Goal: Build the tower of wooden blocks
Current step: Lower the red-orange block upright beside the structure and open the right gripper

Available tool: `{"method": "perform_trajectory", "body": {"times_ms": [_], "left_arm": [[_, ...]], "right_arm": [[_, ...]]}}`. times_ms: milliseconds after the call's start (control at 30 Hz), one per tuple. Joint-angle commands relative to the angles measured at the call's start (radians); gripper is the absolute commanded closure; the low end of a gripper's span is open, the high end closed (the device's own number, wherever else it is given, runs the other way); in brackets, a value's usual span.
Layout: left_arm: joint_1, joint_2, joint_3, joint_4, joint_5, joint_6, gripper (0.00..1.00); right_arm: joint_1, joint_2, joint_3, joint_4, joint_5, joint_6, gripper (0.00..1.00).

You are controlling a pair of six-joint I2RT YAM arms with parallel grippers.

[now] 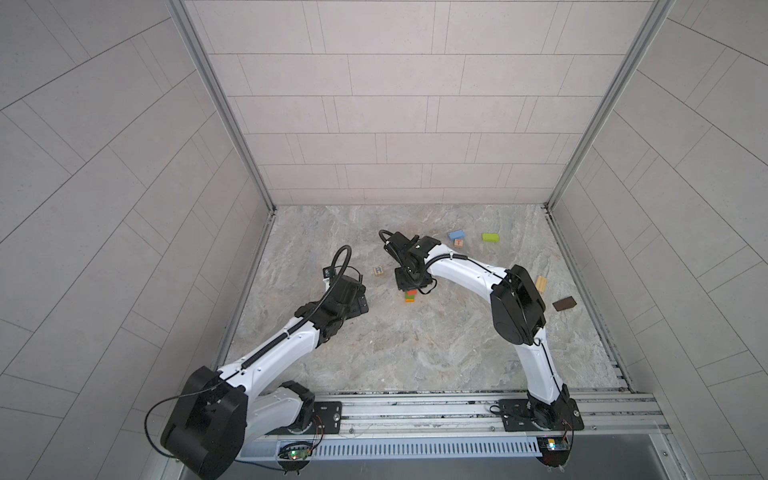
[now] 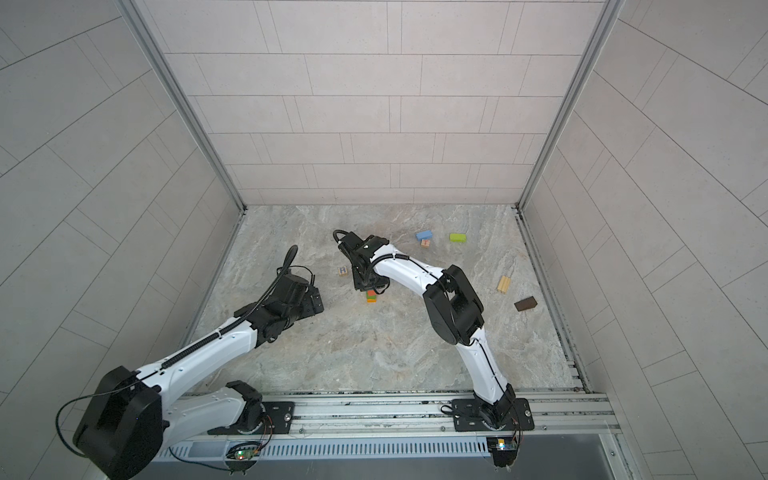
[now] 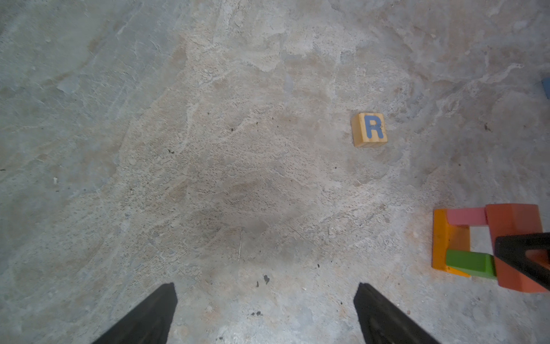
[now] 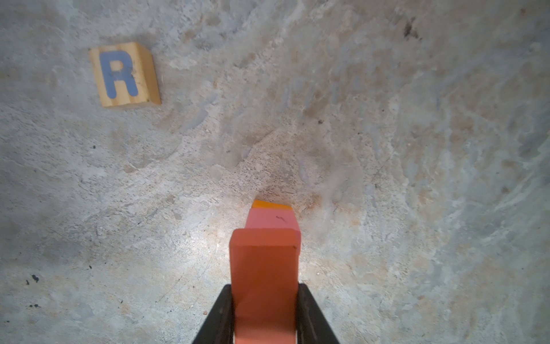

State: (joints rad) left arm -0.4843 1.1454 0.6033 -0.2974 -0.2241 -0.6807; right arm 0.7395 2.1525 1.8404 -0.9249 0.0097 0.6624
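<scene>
My left hand [image 3: 266, 286] hangs spread over the grey marbled worktop [image 3: 208, 119]. Right of it lies the tan wooden cube lettered R [image 3: 370, 129], then the multicoloured block tower [image 3: 446, 238], whose red-orange wooden top block [image 4: 263, 274] my right hand [image 4: 265, 286] seems to pinch.

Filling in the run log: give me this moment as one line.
left claw: open, empty | right claw: shut on red block | red block: on tower | next: likely release

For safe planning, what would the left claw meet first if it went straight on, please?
Probably just the bare marbled tabletop; the open left claw aims past the tan wooden cube lettered R, which lies off its line, though depth is unclear.
</scene>
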Motion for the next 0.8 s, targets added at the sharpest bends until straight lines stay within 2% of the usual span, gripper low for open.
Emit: {"method": "perform_trajectory", "body": {"times_ms": [0,200,567,667,767], "left_arm": [[0.006,0.0,-0.013,0.011,0.003,0.003,0.0],[0.006,0.005,-0.016,0.015,0.009,0.011,0.0],[0.007,0.02,0.013,-0.003,0.028,0.008,0.0],[0.006,0.044,0.044,-0.024,0.036,0.007,0.05],[0.006,0.089,0.085,-0.029,0.075,0.015,0.14]], "right_arm": [[0.008,0.014,0.022,-0.021,0.031,0.014,0.61],[0.009,0.007,0.025,-0.032,0.039,-0.003,0.52],[0.008,-0.097,-0.033,0.001,0.041,-0.04,0.44],[0.006,-0.154,-0.077,0.025,0.041,-0.062,0.43],[-0.003,-0.22,-0.14,0.059,0.027,-0.088,0.42]]}}
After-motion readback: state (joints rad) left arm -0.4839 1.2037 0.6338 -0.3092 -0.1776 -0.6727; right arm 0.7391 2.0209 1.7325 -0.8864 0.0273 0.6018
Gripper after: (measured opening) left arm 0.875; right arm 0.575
